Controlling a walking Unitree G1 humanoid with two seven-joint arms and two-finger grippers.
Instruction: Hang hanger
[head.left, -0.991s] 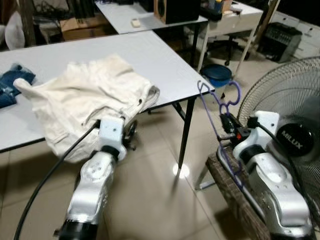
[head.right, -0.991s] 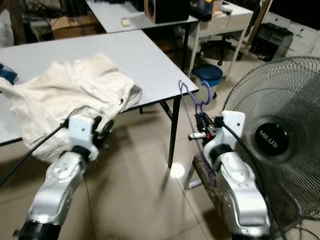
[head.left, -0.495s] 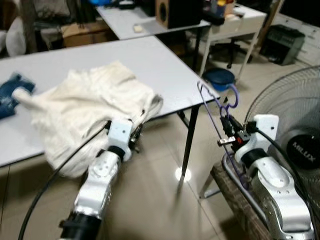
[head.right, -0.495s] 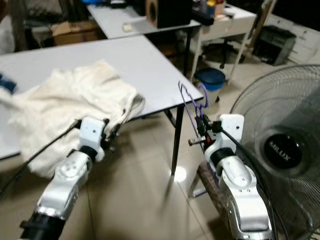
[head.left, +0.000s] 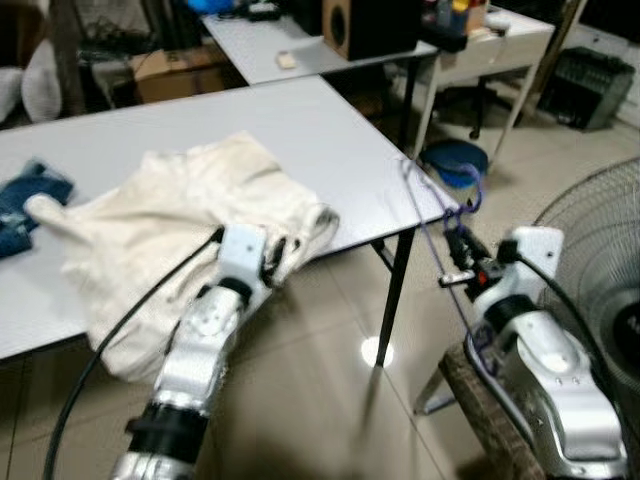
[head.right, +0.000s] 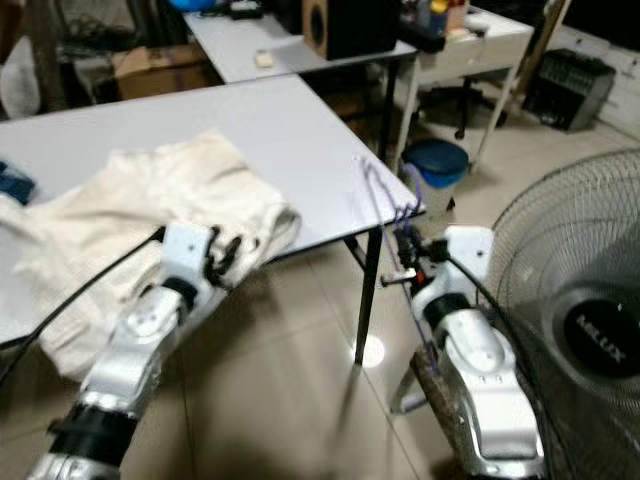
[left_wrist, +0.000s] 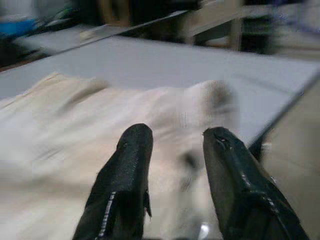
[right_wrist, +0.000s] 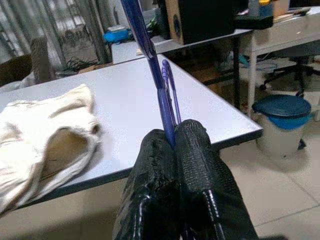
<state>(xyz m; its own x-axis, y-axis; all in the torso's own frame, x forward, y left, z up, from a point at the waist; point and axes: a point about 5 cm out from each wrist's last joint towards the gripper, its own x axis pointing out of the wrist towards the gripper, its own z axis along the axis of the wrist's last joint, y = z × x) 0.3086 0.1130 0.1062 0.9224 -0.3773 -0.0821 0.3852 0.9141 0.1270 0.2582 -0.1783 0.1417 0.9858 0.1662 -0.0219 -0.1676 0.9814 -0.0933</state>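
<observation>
A thin purple hanger (head.left: 430, 215) stands upright beside the white table's right corner, its hook (head.left: 470, 187) near a blue bin. My right gripper (right_wrist: 172, 140) is shut on the hanger (right_wrist: 150, 65) and holds it at the table corner (head.left: 440, 205). A cream garment (head.left: 190, 215) lies crumpled on the white table (head.left: 330, 130), hanging partly over the front edge. My left gripper (left_wrist: 172, 142) is open, its fingers (left_wrist: 132, 150) just in front of the garment (left_wrist: 75, 120) at the table's front edge.
A large standing fan (head.left: 600, 260) is close on the right. A blue bin (head.left: 455, 160) sits on the tiled floor past the table corner. A blue cloth (head.left: 25, 195) lies at the table's left. Further tables with a black speaker (head.left: 365, 25) stand behind.
The camera has shifted. My left gripper has moved a little at the garment's edge. My right gripper still holds the hanger, now closer to the table corner.
</observation>
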